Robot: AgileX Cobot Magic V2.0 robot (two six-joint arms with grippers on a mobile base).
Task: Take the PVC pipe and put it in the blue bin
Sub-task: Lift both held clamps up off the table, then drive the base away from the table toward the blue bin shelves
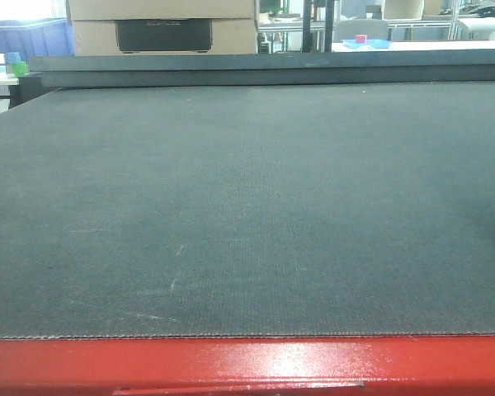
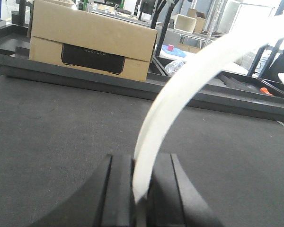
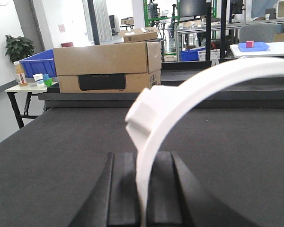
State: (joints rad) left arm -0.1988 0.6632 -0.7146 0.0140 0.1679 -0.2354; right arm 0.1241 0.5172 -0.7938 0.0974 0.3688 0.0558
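Front view: bare dark mat [image 1: 247, 206], cardboard box [image 1: 161, 25] at its far edge, blue bin [image 1: 25, 37] just left of the box. No arm or load in sight here.

Left wrist view: left gripper [image 2: 141, 189] clamped narrow on a white curved PVC pipe [image 2: 170, 99], arcing up and rightward of the box.

Right wrist view: right gripper [image 3: 142, 189] likewise pinched on white pipe, below a ribbed collar. Cannot tell whether one piece or two.

Hold firm, move both arms together to avoid flexing, carry leftward past the box, and release only above the bin.
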